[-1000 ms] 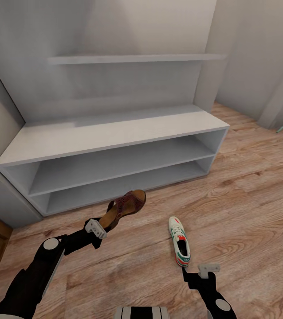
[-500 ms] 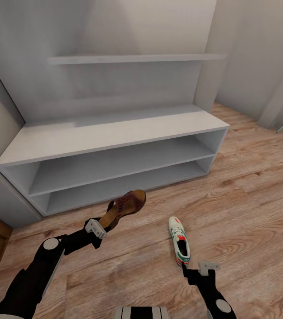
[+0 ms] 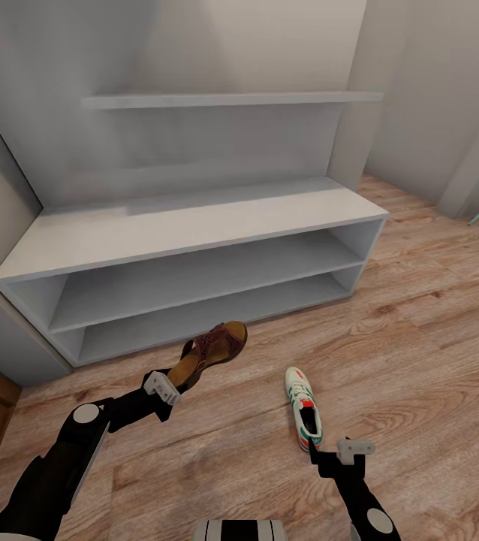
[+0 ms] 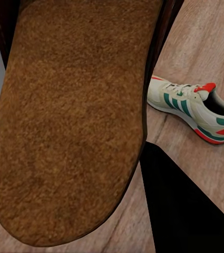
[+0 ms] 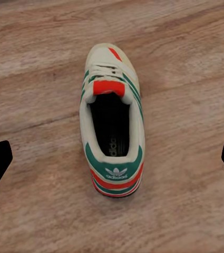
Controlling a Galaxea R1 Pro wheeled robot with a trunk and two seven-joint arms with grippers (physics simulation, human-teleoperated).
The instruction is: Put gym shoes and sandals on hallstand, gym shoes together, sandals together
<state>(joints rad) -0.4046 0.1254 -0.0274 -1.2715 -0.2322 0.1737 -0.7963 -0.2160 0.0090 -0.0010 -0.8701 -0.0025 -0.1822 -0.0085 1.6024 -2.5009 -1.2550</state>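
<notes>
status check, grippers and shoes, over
Left gripper shut on sandal, held off the floor. Right gripper open, jaws either side of gym shoe heel, shoe on floor. Hallstand shelves bare.

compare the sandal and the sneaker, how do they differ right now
The sandal is held off the floor by the left gripper, tilted up toward the shoe rack; the sneaker lies flat on the floor, with the right gripper open behind its heel. The sandal is dark brown, strappy and open; the sneaker is white, laced, with green stripes and red patches. Neither is on the rack yet.
</notes>
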